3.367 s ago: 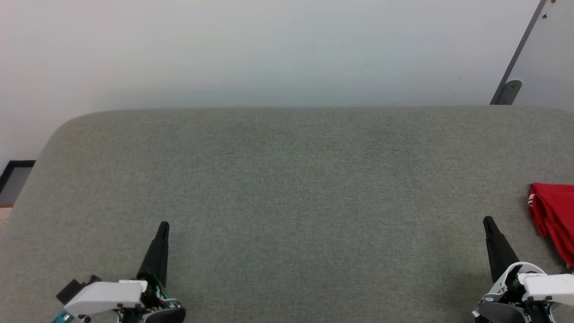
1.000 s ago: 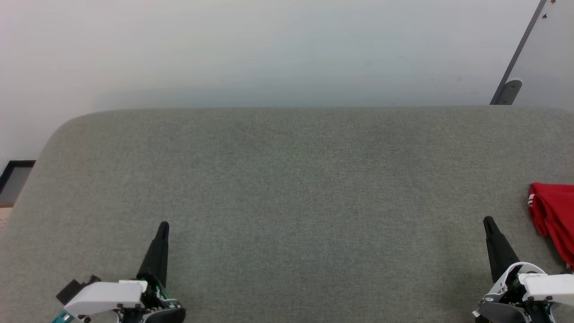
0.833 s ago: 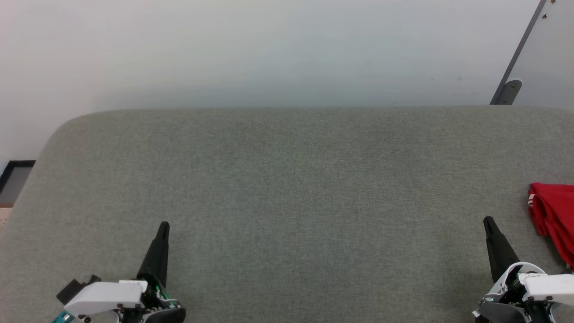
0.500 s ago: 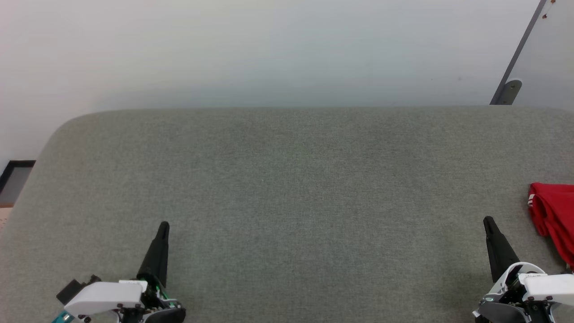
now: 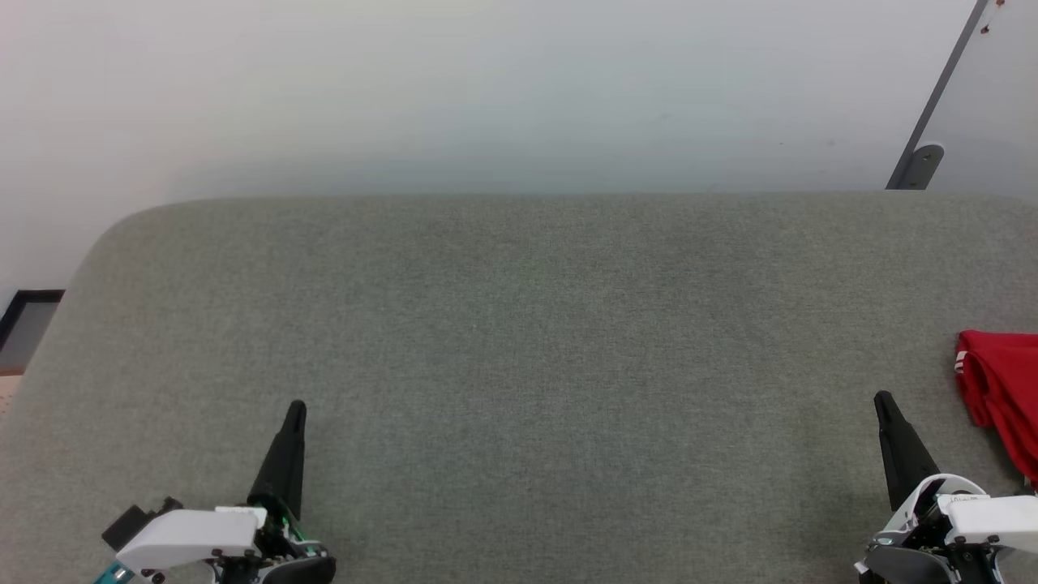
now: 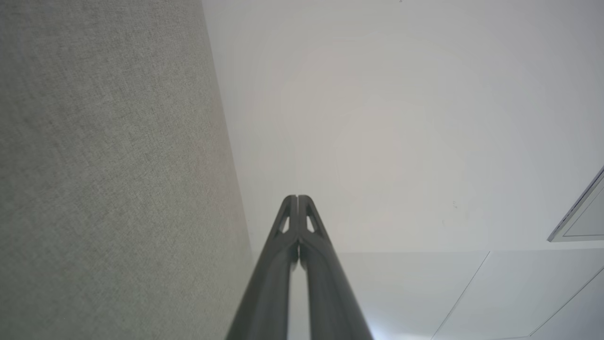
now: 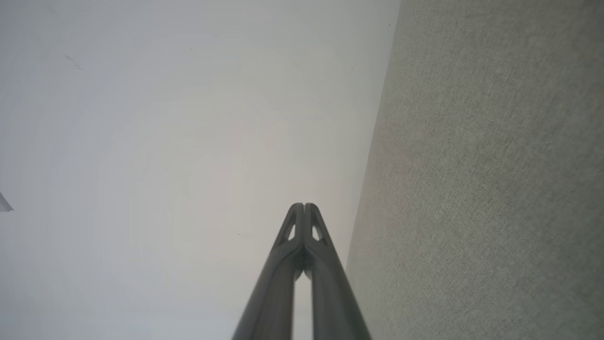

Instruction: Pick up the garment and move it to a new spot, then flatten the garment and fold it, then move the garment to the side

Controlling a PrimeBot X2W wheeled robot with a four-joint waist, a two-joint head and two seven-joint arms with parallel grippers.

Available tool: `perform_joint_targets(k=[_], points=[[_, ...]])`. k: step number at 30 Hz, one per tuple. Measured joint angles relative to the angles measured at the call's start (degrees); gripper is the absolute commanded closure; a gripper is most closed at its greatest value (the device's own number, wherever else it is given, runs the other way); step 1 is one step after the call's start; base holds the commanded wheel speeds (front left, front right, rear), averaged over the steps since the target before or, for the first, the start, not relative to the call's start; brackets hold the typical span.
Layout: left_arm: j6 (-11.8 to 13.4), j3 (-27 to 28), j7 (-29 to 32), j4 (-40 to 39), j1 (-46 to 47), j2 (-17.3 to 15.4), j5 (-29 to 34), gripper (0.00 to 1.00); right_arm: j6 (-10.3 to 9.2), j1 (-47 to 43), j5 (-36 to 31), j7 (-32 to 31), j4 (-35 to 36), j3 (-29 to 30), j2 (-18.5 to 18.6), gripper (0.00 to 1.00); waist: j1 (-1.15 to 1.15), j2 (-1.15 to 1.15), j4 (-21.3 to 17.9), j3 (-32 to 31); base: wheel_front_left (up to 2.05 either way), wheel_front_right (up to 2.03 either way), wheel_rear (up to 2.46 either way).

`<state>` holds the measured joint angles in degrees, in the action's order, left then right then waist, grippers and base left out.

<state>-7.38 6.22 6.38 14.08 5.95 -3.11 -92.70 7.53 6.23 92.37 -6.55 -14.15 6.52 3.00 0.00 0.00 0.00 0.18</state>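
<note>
Garment [image 5: 1002,388] lies along the frame's right edge, just up and right of my right gripper [image 5: 885,402], well apart from my left gripper [image 5: 296,410]; both are pinched together, holding nothing.

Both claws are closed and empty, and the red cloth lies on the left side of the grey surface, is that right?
Not quite: the head view shows the red cloth at the right edge of the grey surface, near the right gripper. The rest holds: the left gripper and the right one are both closed and empty.
</note>
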Motion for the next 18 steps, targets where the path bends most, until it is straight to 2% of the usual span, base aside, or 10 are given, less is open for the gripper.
perform_joint_targets(k=[18], points=[[0.0, 0.1, 0.1, 0.0, 0.0, 0.1, 0.0, 1.0, 0.0, 0.0, 0.0, 0.0, 0.0, 0.0, 0.0, 1.0, 0.0, 0.0, 0.0, 0.0, 0.0, 0.0, 0.0]])
